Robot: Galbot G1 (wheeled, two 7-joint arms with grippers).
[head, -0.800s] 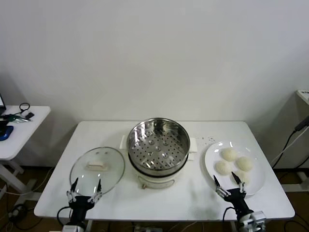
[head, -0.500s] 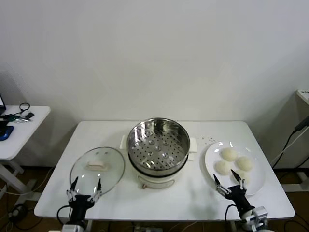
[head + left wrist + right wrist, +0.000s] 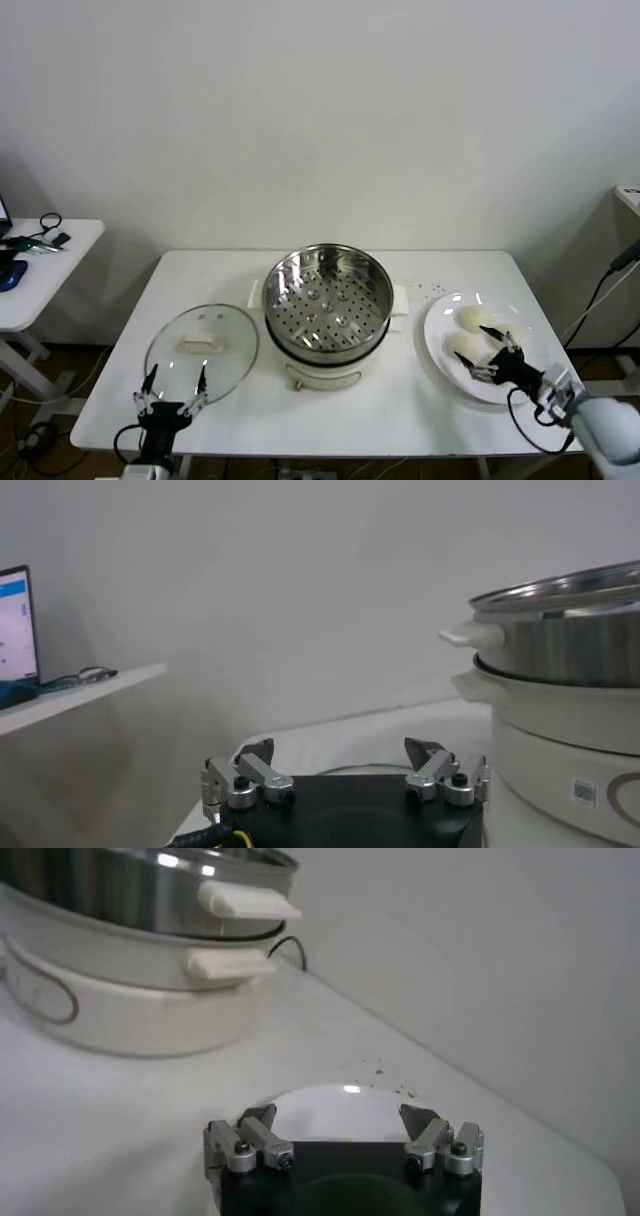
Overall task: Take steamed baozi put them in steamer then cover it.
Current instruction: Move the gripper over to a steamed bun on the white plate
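Observation:
The steel steamer (image 3: 325,298) sits open on its cream pot base (image 3: 322,377) at mid-table; it also fills the side of both wrist views (image 3: 560,630) (image 3: 140,883). The glass cover (image 3: 202,348) lies flat on the table to its left. The baozi (image 3: 470,318) lie on a white plate (image 3: 437,335) at the right. My right gripper (image 3: 476,346) hovers open over the plate among the baozi, covering some of them, its fingers pointing toward the steamer. In the right wrist view that gripper (image 3: 338,1118) holds nothing. My left gripper (image 3: 171,384) (image 3: 340,750) waits open at the cover's near edge.
A small side table (image 3: 35,262) with cables and a device stands to the far left. Black cables (image 3: 600,290) hang at the far right. Bare white tabletop (image 3: 400,410) lies in front of the pot.
My right gripper has swung from the table's front edge out to the right, and now reaches in over the plate. The left gripper has barely shifted.

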